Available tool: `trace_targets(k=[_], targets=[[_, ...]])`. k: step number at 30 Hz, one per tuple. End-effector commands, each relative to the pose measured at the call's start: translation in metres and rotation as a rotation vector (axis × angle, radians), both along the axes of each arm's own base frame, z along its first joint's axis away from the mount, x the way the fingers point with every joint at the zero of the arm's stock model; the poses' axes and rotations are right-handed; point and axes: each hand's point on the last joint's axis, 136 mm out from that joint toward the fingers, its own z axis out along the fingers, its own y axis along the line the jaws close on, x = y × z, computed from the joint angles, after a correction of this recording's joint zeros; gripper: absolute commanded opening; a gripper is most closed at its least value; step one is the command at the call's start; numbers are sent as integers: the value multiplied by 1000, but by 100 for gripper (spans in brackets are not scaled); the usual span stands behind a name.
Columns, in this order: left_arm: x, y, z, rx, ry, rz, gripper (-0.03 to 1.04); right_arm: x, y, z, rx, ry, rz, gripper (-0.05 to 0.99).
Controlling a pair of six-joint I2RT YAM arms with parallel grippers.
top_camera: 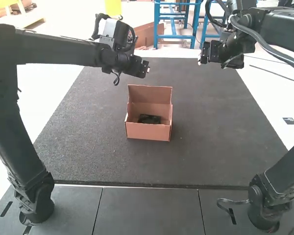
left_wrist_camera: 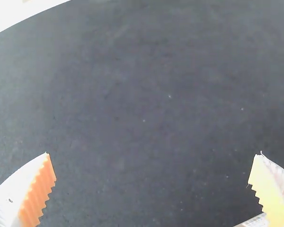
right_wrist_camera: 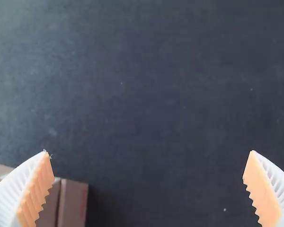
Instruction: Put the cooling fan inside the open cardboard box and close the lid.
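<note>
A small brown cardboard box (top_camera: 149, 119) stands open in the middle of the dark mat, its lid flap upright at the far side. A black cooling fan (top_camera: 148, 119) lies inside it. My left gripper (top_camera: 145, 68) hangs above the mat behind and left of the box; its ribbed white fingers (left_wrist_camera: 31, 194) with orange pads stand wide apart over bare mat. My right gripper (top_camera: 204, 53) hovers high behind and right of the box, fingers (right_wrist_camera: 31, 189) spread wide with nothing between them. A corner of the brown box (right_wrist_camera: 68, 203) peeks in beside one right finger.
The dark mat (top_camera: 88, 132) covers most of the table, with white tabletop at both sides. A small black tag (top_camera: 289, 120) lies on the white surface at the right. The arm bases stand at the near corners.
</note>
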Motion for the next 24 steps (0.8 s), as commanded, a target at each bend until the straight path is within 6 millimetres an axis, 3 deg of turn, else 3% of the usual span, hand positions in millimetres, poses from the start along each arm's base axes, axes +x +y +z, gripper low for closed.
trace_targets(k=[1,9,24], targets=[[8,-7,7,6,-15,-12,97,1,-5,30,36,-70,-14,92],[-2,-7,-8,47,81,-31,97,2,1,24,48,-47,8,92],[-59,-11,-42,90,257,-71,97,1,5,13,60,-18,25,92]])
